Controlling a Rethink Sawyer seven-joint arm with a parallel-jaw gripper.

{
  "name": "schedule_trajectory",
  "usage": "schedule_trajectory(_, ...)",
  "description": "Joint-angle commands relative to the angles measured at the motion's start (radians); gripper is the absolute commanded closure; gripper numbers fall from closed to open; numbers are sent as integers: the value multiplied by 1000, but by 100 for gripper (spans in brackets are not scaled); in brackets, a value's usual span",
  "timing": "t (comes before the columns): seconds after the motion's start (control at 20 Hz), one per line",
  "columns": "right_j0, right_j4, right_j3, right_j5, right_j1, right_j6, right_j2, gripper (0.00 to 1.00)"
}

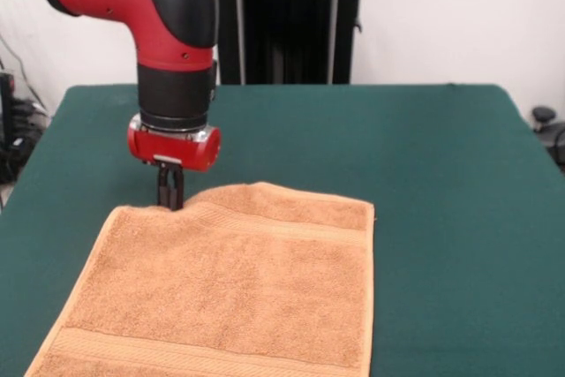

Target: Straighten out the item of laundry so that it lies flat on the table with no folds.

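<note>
Your towel (225, 293) lies spread near the surface's (450, 183) near-left corner, its near end running off the bottom of the view. It's mostly flat, border bands visible at both ends. Far edge bulges up a little beside the claw. Your claw (169, 193) comes straight down at the towel's far-left corner, fingers pressed close together on the towel's edge, seemingly pinching it.

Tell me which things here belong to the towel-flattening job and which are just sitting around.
Part of the job:
- orange-tan towel
- green table
- gripper, at the towel's far edge

Just there:
- black stand behind the table
- cables at the left edge
- black object at the right edge
</note>
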Motion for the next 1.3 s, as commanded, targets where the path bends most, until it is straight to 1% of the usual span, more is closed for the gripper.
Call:
schedule_trajectory(0.05, 39, -5, -65, -62, 175, 128, 43, 100)
schedule_trajectory(0.35, 43, -24, -86, -91, 187, 117, 33, 100)
schedule_trajectory(0.4, 44, -25, -87, -95, 188, 117, 31, 0)
schedule_trajectory(0.65, 41, -29, -83, -90, 182, 112, 33, 0)
schedule_trajectory(0.9, 17, -35, -82, -83, 187, 100, 66, 0)
schedule_trajectory(1.15, 32, -21, -87, -100, 195, 120, 56, 0)
schedule_trajectory(1.3, 24, -22, -87, -87, 194, 113, 64, 0)
